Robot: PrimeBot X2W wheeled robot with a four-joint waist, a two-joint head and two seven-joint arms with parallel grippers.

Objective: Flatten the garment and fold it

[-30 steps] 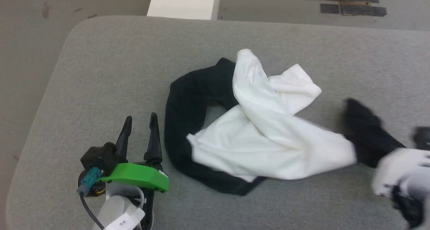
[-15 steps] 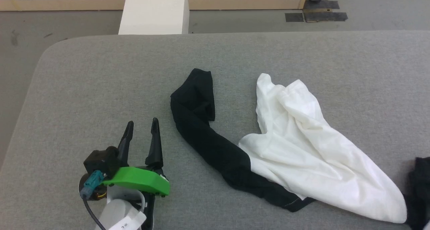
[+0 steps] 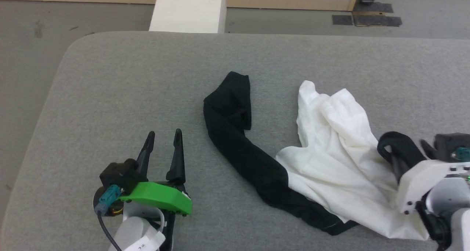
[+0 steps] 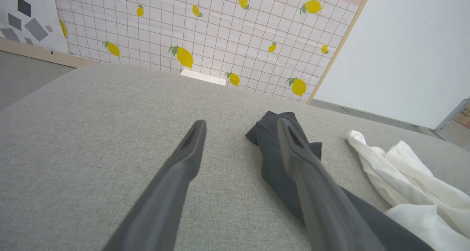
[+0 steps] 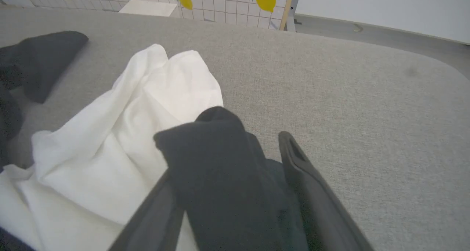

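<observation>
The garment lies crumpled on the grey table (image 3: 110, 78), right of centre. Its white body (image 3: 337, 163) is bunched in folds. One black sleeve (image 3: 235, 126) trails from it toward the far left. My left gripper (image 3: 164, 133) is open above bare table left of that sleeve, and its right finger (image 4: 293, 152) overlaps the sleeve tip (image 4: 270, 120) in the left wrist view. My right gripper (image 3: 411, 152) is at the garment's right end, open. The garment's other black part (image 5: 216, 163) hangs loosely over its left finger and hides that tip. Its right finger (image 5: 293, 155) is bare.
A white block (image 3: 187, 8) stands beyond the table's far edge. Grey floor with dark tape patches (image 3: 367, 19) lies behind, and a lemon-print wall (image 4: 183, 31) further back. Bare table stretches left of the garment and behind it.
The head camera has shifted. The garment, looped and bunched before, is drawn out to the right with its left sleeve straightened. My right gripper's jaws now stand apart. The left gripper has stayed put.
</observation>
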